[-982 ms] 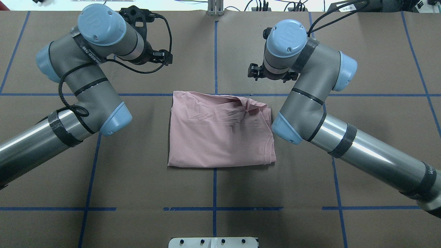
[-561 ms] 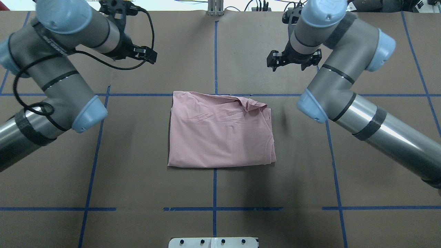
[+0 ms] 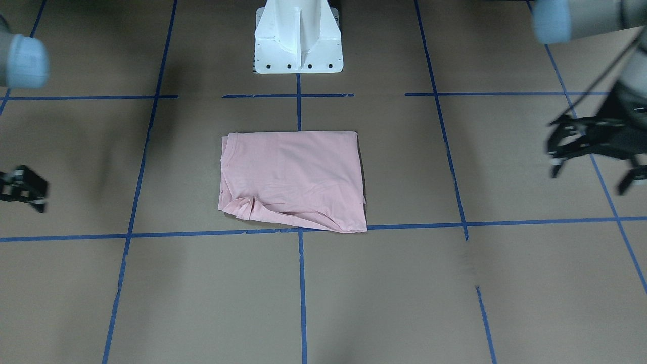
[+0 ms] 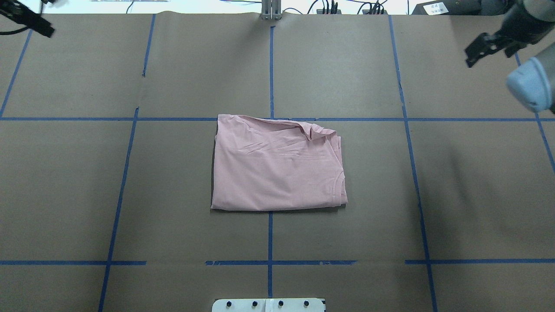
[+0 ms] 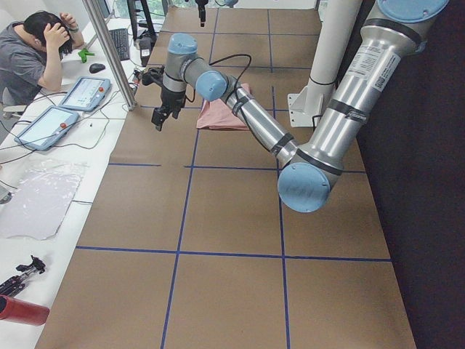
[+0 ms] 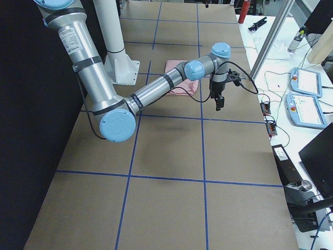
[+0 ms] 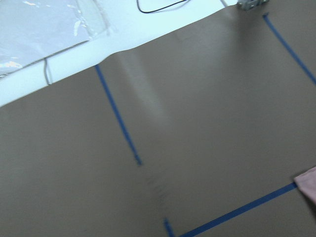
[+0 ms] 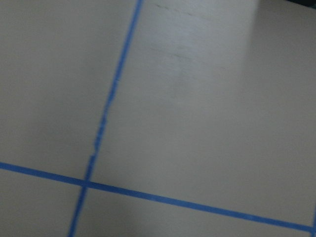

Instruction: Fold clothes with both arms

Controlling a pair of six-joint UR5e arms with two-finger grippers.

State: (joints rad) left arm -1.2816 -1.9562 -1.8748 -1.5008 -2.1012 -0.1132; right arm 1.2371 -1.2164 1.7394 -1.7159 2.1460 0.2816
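The pale pink T-shirt (image 4: 277, 167) lies folded in a rough rectangle at the table's middle, plain side up, with a bunched corner at its far right. It also shows in the front-facing view (image 3: 290, 177), the left side view (image 5: 221, 114) and the right side view (image 6: 173, 66). A corner of it shows in the left wrist view (image 7: 308, 182). My left gripper (image 4: 37, 26) hangs open and empty near the far left corner, well clear of the shirt, and shows in the front-facing view (image 3: 590, 174). My right gripper (image 4: 488, 54) hangs open and empty near the far right corner.
The white pedestal base (image 3: 297, 40) stands at the near edge behind the shirt. Blue tape lines (image 4: 269, 73) grid the brown table cover. An operator (image 5: 29, 62) and tablets (image 5: 83, 93) are at a side bench beyond the far edge.
Both arms have swung outward and away from the shirt, the left to the far left corner and the right to the far right corner. The shirt has not moved.
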